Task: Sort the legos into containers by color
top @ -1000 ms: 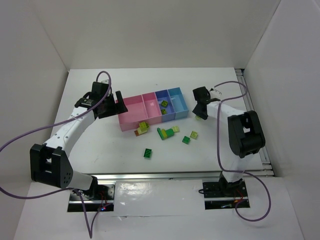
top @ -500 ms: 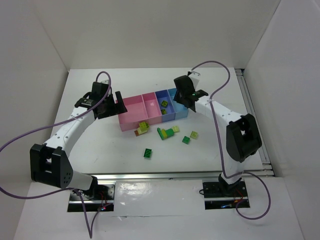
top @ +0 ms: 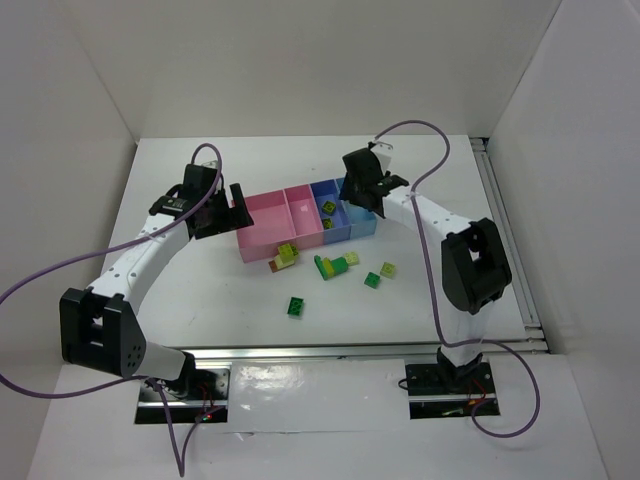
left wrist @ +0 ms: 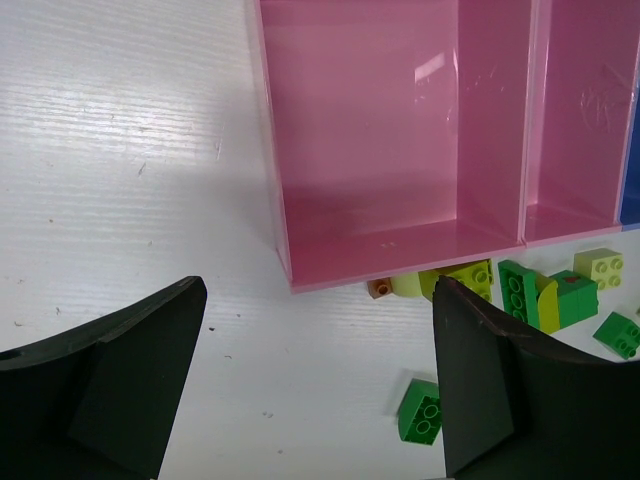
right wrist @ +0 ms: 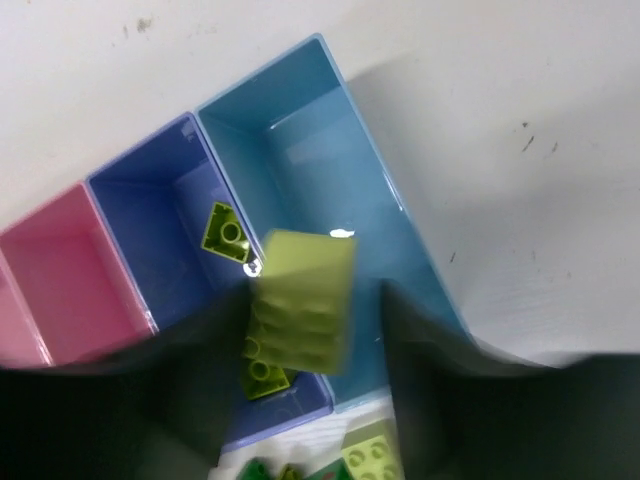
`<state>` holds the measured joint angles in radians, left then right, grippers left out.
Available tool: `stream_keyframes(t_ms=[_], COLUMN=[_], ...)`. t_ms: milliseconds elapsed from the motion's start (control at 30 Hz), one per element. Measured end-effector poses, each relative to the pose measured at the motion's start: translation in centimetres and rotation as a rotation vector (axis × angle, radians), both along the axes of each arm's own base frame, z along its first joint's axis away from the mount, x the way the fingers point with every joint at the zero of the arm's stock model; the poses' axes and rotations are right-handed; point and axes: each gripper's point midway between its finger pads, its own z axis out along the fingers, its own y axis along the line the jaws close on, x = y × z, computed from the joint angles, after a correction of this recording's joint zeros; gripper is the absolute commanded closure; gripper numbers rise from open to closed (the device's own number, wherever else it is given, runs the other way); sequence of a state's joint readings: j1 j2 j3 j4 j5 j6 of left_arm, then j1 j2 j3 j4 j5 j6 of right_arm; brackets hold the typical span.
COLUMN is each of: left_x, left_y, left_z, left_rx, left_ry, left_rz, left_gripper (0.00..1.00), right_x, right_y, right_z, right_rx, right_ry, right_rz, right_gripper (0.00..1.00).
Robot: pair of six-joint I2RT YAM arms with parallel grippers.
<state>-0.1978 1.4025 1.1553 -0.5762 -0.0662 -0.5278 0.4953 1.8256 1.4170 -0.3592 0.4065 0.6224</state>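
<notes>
Right claw: blurred lime-green studded plastic brick between its jaws, above the wall between the periwinkle plastic compartment (two lime bricks inside) and the light blue compartment; can't tell if gripped or loose. Risk: it clips that wall and lands in light blue or on the white bench. Left claw wide open, empty.
</notes>
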Motion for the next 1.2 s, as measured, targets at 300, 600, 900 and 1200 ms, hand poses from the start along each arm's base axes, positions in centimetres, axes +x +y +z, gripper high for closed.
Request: stream_keyframes(t_ms=[300,600,900,1200], left_x=[0.0,-0.1,-0.1,-0.1], left_y=[0.0,0.0,-0.3,-0.3], left_z=[0.0,0.0,0.0,0.4], left_rx=[0.001,0.001,-0.016,-0.018], left_ry=[0.001,0.003,0.003,-0.01], left_rz=[0.0,-0.001,-0.012,-0.013], left_gripper=[0.05,0.05,0.06,0.06], right_x=[-0.6,-10.9,-15.6,-15.7], right_y=[-0.9,-7.9,-8.3,-7.7], right_z=[0.2,-2.1,-9.8,-11.1], right_rx=[-0.029,-0.004,0.032,0.059], right_ry=[-0.015,0.048,0.283,0.316], right_rz=[-0.001,-0.109,-0.107,-0.116], right_gripper=[0.19,0.09,0.28,0.68])
